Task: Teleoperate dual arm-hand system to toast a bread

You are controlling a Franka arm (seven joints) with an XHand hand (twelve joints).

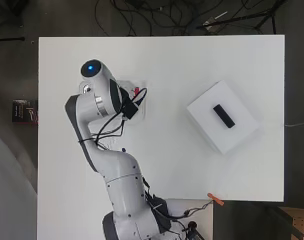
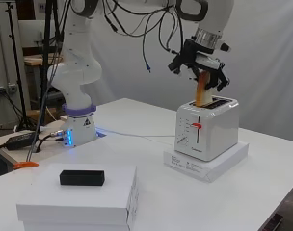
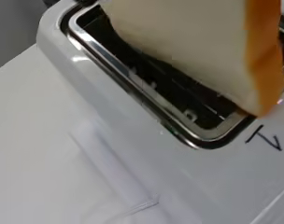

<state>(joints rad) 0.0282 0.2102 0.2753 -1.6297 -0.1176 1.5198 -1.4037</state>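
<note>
A: Hand (image 2: 203, 67) sits above the toaster (image 2: 206, 127), fingers clamped on the bread slice (image 2: 202, 91). Slice hangs upright, a bit tilted, lower edge right at the slot (image 3: 179, 93) mouth. Can't tell if it's actually inside yet.

B: Wrist view agrees: bread slice (image 3: 198, 51) over the open slot, one crust corner close to the metal rim. Risks?

A: Judgement: the tilt. If the slice goes down skewed, that corner could catch on the rim and the bread fold or tear. Letting go too early could leave it propped across the opening instead of dropping in.

B: Toaster could shift as well?

A: Possibly. It stands on a flat white base (image 2: 209, 166), not straight on the counter (image 2: 137, 159), so a sideways shove might slide it. Lever (image 2: 196, 126) looks up, so pressing it is not yet done.

B: Other things around?

A: White box (image 2: 79, 199) with a small black block (image 2: 82, 177) on top, well apart from the toaster, near the counter's front edge in the side view. Orange clip (image 2: 25, 164) at the counter edge by the arm's base. Cables hang from the arm near the hand; nothing else blocks the slot.
</note>
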